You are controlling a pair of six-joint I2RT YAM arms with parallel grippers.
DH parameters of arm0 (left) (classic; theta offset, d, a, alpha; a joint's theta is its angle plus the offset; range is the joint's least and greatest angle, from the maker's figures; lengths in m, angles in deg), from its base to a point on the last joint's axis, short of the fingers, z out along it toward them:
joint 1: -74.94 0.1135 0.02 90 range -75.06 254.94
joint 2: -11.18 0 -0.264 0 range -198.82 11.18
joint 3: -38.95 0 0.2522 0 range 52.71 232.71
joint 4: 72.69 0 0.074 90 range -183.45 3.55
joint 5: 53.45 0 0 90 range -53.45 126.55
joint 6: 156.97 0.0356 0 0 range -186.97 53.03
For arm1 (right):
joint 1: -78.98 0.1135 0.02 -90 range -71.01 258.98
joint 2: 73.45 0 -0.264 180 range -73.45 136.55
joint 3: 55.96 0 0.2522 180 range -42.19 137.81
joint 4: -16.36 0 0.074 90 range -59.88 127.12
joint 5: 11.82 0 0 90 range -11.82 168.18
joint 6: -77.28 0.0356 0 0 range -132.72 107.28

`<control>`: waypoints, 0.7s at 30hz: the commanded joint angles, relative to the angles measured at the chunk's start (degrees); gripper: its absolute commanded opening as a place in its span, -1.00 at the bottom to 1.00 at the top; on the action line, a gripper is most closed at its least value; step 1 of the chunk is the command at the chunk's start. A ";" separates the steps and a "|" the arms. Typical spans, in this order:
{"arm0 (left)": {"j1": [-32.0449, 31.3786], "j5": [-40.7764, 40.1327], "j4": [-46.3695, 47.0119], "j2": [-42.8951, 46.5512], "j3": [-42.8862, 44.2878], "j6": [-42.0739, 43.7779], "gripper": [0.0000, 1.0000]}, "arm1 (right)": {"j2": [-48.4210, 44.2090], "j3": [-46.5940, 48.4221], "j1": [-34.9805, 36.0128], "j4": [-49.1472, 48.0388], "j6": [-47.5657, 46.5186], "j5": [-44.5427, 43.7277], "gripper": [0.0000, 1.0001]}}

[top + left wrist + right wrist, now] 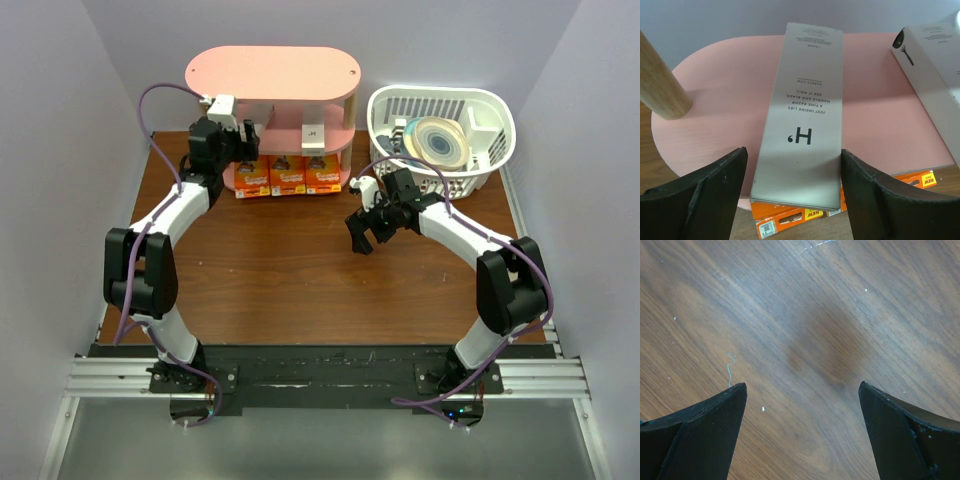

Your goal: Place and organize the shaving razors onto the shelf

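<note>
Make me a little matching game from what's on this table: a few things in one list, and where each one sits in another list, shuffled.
Things:
1. orange packs
2. grey box marked H
3. right fingers
4. white basket

Places:
A. over the bare wooden table
B. between the left fingers, on a pink shelf board
C. right of the shelf
D. in a row, low at the shelf's front

Pairs: 1-D, 2-B, 3-A, 4-C.

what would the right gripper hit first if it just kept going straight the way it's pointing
The bare wooden table. The right gripper points down at it, jaws open, with nothing in between. How near the wood is, the wrist view does not settle.
</note>
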 commanded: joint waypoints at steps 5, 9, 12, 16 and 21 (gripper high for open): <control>0.32 -7.74 -2.57 -0.16 3.72 -3.23 0.40 | 0.30 1.20 -0.22 -1.30 0.26 0.18 0.98; 0.23 -6.70 -3.19 -0.34 3.99 -4.73 0.18 | 0.30 1.02 -0.13 -1.56 0.61 0.45 0.97; 0.06 -6.69 -3.71 -1.04 4.60 -6.92 0.12 | 0.30 0.76 -0.30 -1.56 0.62 0.54 0.97; -1.17 -9.85 -4.59 -1.92 5.65 -9.29 0.12 | 0.12 0.32 -0.30 -1.74 0.79 0.71 0.98; -3.89 -15.13 -4.95 -2.98 6.89 -10.27 0.12 | 0.03 -0.03 -0.22 -1.83 0.97 0.89 0.98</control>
